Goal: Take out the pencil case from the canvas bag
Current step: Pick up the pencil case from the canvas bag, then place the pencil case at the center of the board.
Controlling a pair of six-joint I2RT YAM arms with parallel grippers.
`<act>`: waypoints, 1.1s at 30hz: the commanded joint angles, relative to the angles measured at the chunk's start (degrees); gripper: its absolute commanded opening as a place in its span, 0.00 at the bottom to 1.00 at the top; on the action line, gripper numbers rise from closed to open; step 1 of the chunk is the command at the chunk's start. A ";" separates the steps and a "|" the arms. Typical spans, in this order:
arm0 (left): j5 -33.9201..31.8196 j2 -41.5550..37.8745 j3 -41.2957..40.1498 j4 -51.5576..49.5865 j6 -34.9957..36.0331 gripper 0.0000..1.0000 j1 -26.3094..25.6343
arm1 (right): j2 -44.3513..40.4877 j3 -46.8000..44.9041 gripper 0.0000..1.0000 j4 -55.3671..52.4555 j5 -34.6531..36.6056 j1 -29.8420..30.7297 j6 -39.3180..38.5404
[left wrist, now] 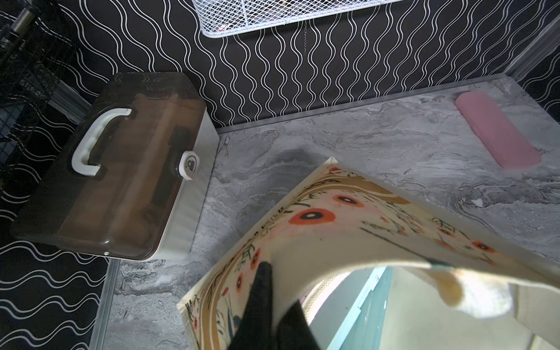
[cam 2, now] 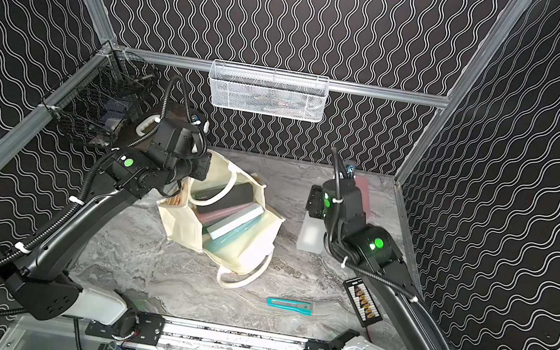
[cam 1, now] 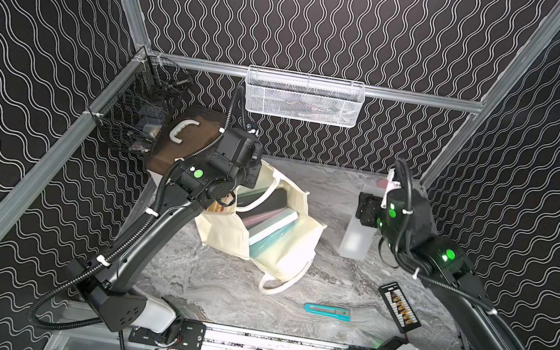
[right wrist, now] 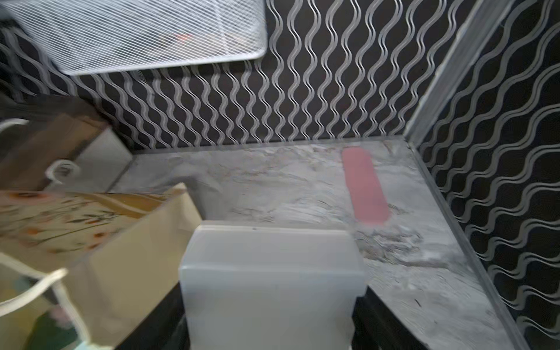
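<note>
several items fill canvas bag; right claw grips frosted box

My right wrist view is smeared, and the frosted box covers the fingertips of my right gripper. My left gripper runs off the frame. At two o'clock my right arm hides most of a pink slab. The canvas bag covers the ends of the books inside.

Cream canvas bag — orange flowers, tan bands — teal cutter
</note>
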 commanded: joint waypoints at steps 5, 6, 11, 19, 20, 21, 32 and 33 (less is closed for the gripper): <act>-4.09 -1.91 0.00 1.58 -8.16 0.00 0.11 | 14.35 5.93 0.53 -13.85 -9.58 -9.30 -4.28; -4.71 -2.05 -0.17 1.06 -9.43 0.00 0.04 | 16.57 6.53 0.53 -14.31 -9.95 -9.77 -4.32; -4.64 -2.61 -0.97 -0.01 -11.82 0.00 0.08 | 25.50 8.59 0.54 -14.53 -15.54 -14.78 -3.40; -3.05 -3.65 -1.56 -0.23 -11.85 0.00 0.10 | 41.23 16.04 0.59 -18.31 -19.69 -19.51 -2.42; -2.98 -4.01 -1.90 -0.13 -11.93 0.00 0.07 | 43.15 17.14 0.59 -18.83 -19.66 -19.80 -2.52; -3.06 -4.35 -2.31 -0.02 -11.94 0.00 0.06 | 44.82 18.07 0.59 -19.09 -19.67 -19.97 -2.59; -2.80 -5.02 -2.61 -0.42 -9.93 0.00 0.07 | 56.95 22.85 0.65 -18.36 -23.73 -21.19 -4.18; -2.58 -5.04 -2.72 -0.36 -9.71 0.00 0.07 | 57.54 22.89 0.67 -18.17 -24.35 -21.28 -4.19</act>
